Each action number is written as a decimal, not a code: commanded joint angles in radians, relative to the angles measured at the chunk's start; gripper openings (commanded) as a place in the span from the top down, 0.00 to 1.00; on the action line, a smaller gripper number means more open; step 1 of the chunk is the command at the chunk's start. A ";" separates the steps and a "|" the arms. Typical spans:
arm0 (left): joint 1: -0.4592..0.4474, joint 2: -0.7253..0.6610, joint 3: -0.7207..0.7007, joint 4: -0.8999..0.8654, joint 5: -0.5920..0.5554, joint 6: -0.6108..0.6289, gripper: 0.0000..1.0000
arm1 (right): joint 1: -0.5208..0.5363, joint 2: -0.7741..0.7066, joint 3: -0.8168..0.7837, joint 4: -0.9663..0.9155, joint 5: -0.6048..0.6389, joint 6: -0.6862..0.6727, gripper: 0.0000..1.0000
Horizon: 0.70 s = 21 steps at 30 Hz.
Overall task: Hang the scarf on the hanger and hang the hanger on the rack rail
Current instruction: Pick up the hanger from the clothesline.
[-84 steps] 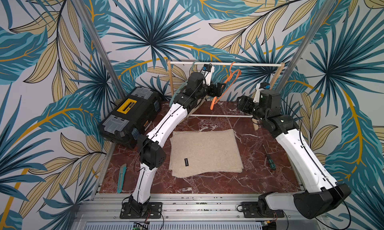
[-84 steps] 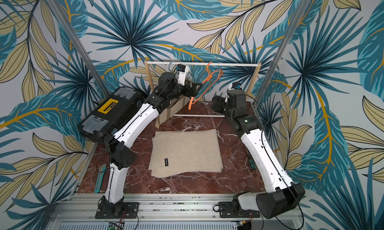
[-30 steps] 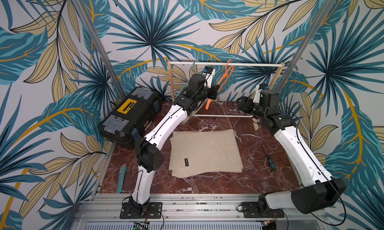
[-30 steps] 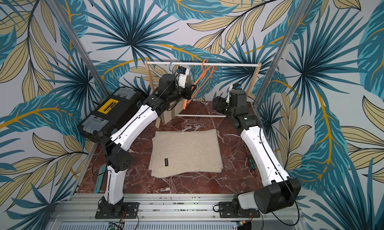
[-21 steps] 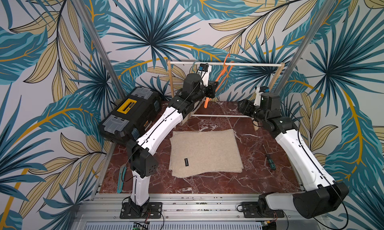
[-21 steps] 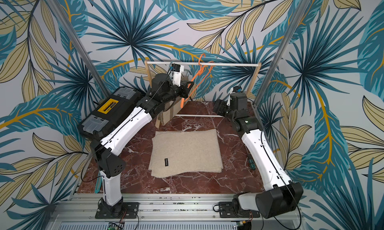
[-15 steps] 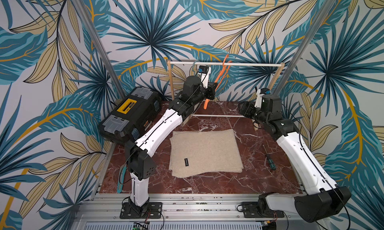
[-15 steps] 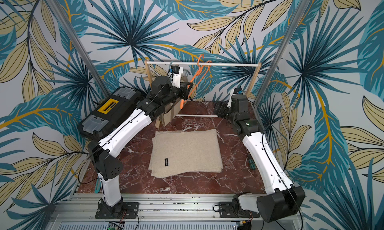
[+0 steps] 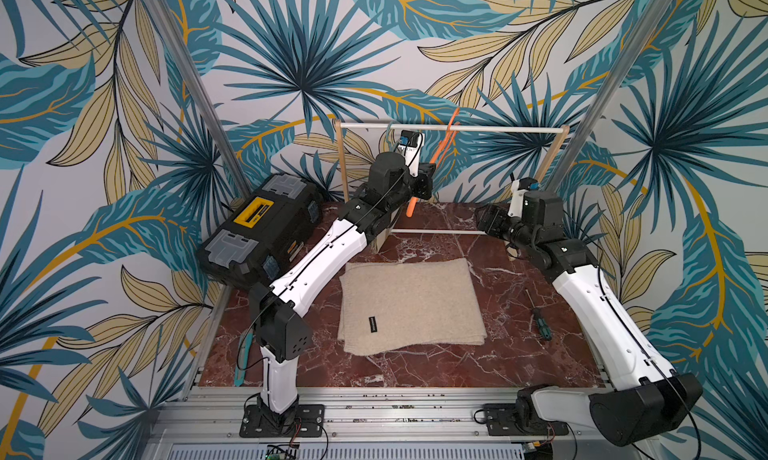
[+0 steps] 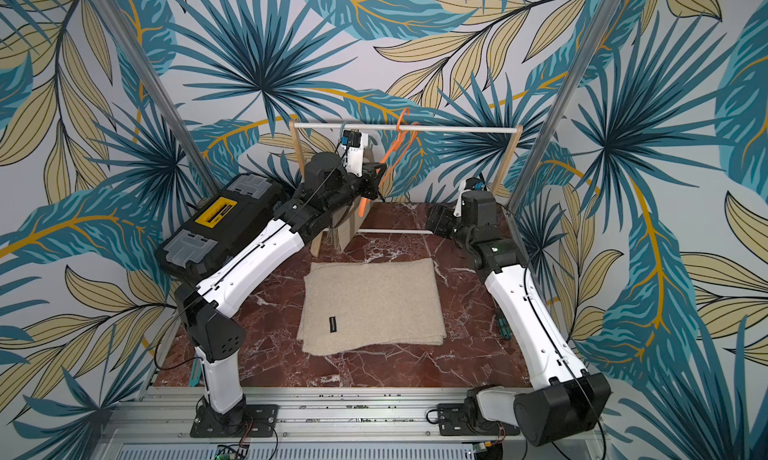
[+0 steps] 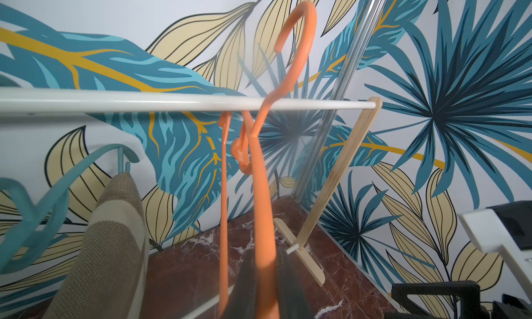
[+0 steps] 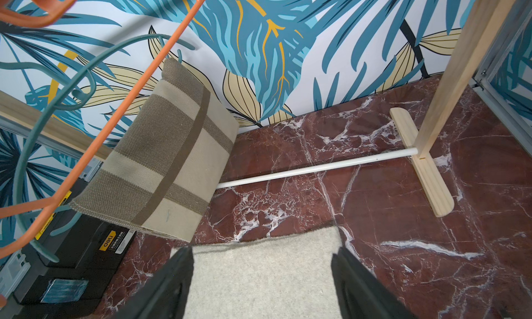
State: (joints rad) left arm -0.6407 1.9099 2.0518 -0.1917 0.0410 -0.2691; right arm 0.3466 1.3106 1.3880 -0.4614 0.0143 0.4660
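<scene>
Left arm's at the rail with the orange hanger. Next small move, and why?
Probably draw the left end effector back from the white rail: it is shut on the orange hanger, whose hook sits above the rail; the scarf lies flat, unhung.

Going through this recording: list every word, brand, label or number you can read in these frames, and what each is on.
"deli": on the yellow sticker on the side of the black toolbox, in the right wrist view.
Characters beside it on the same sticker: too small to read.
Print on the black tag on the beige scarf: too small to read in both top views.
Nothing else is legible.
</scene>
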 commanded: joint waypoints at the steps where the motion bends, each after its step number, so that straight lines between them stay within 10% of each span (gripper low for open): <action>1: -0.005 -0.103 -0.023 0.060 -0.006 -0.016 1.00 | -0.004 -0.016 -0.036 -0.014 0.001 -0.011 0.20; 14: -0.070 -0.276 -0.397 0.175 0.018 -0.191 1.00 | -0.010 -0.003 -0.085 -0.068 0.001 0.014 0.21; 21: -0.214 -0.608 -1.027 0.566 -0.219 -0.461 1.00 | -0.055 0.036 -0.250 -0.018 -0.154 0.030 0.18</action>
State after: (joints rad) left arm -0.8204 1.4029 1.1656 0.1371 -0.0456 -0.5816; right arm 0.3027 1.3224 1.1957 -0.4732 -0.0650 0.4812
